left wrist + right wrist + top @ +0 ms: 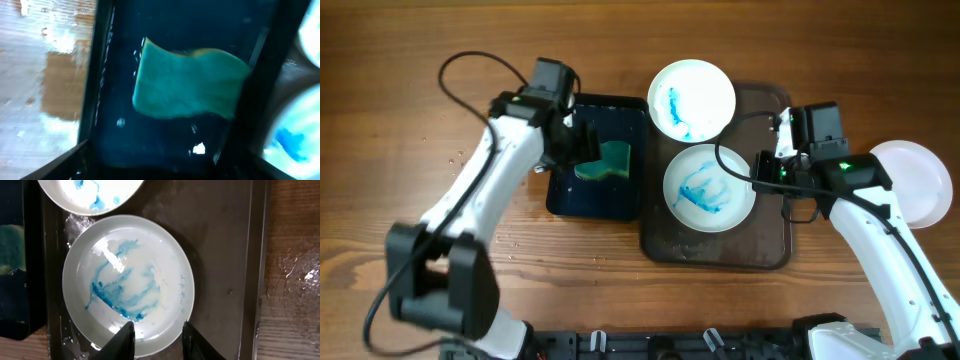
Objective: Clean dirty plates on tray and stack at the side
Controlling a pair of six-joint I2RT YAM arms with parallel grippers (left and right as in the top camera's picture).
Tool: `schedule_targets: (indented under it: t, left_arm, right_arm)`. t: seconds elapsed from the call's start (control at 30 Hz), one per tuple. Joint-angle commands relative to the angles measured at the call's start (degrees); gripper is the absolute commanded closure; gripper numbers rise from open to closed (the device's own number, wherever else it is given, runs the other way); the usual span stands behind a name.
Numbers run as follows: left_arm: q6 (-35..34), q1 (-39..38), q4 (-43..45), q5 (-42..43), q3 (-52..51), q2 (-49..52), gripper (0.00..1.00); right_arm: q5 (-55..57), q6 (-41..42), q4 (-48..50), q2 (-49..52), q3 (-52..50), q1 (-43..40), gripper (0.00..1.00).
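Black tray (560, 195): lies just left of the brown tray (770, 235) and holds a green sponge (610, 162).
Upper plate (692, 98): blue-smeared, sits on the brown tray's far left corner, overhanging the rim.
Centre plate (709, 188): blue-smeared, on the brown tray, just below the upper plate.
Third plate (920, 180): on the table (400, 130), right of the brown tray, partly hidden by the right arm.
Obstruction: a black cable (730, 150) crosses the centre plate's upper right rim.
Left gripper (582, 148): over the sponge's left edge; fingers wide apart.
Right gripper (158, 326): fingers apart, well above the centre plate's rim, pinching nothing.
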Motion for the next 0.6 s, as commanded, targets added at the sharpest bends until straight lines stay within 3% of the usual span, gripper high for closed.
schedule_targets:
  t: [0.0,0.1,0.23,0.3,0.33,0.5,0.57]
  left_arm:
    - [-0.31,-0.85,5.55,1.16,-0.70,8.50,0.29]
    - [-0.31,-2.08,11.13,2.34,-0.68,12.98,0.43]
    - [0.04,-3.65,13.05,1.95,-0.68,14.91,0.82]
    - [0.11,-3.74,12.55,1.90,-0.42,14.56,0.90]
    - [0.11,-3.67,11.61,1.90,0.09,14.16,0.82]
    - [0.13,-3.54,1.66,1.92,8.02,10.45,0.16]
    - [0.11,-3.65,0.33,1.95,10.51,8.63,0.11]
  right_arm:
    - [-1.33,1.44,-0.55,0.81,-1.33,0.28,0.69]
    - [-1.33,1.42,-0.61,0.83,-1.73,0.28,0.70]
    - [-1.55,1.42,-0.96,0.83,-1.73,0.28,0.70]
    - [-1.55,1.38,-1.05,0.83,-1.73,0.28,0.70]
    - [-1.55,1.38,-1.05,0.83,-1.73,0.28,0.70]
    - [-1.55,1.36,-1.09,0.83,-1.73,0.28,0.71]
    - [-1.53,1.38,-1.31,0.83,-1.73,0.28,0.71]
